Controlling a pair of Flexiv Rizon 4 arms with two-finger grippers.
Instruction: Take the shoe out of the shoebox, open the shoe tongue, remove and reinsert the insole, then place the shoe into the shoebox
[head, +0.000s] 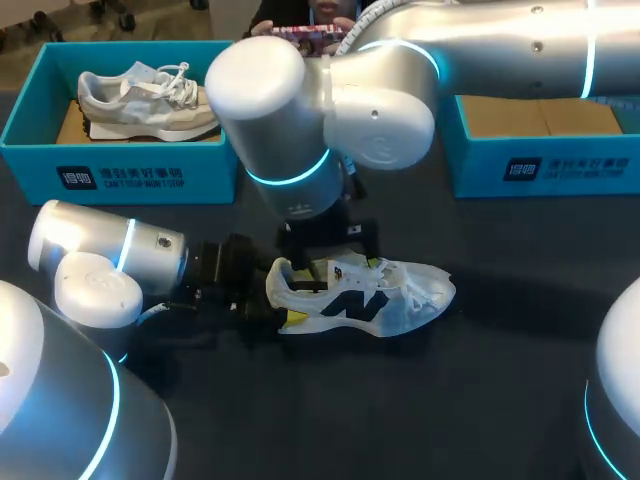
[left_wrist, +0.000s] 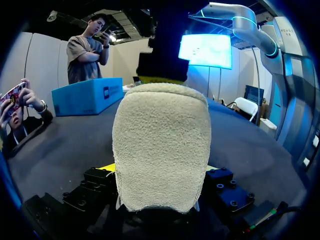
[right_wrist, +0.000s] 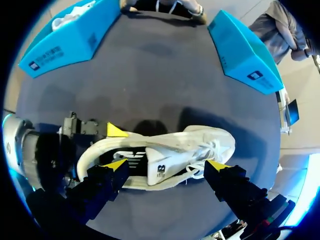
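The shoe (head: 365, 297) lies on the counter (head: 480, 400). The left gripper (left_wrist: 160, 169) clamps its heel; the right gripper (right_wrist: 166, 165) hangs above it, jaws apart.

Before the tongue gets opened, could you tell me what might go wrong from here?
The left gripper holds the white shoe only at its heel, so a pull could twist it loose. The open right gripper hangs above the laces and might snag them. One of its fingers sits close to the left gripper, so they could collide.
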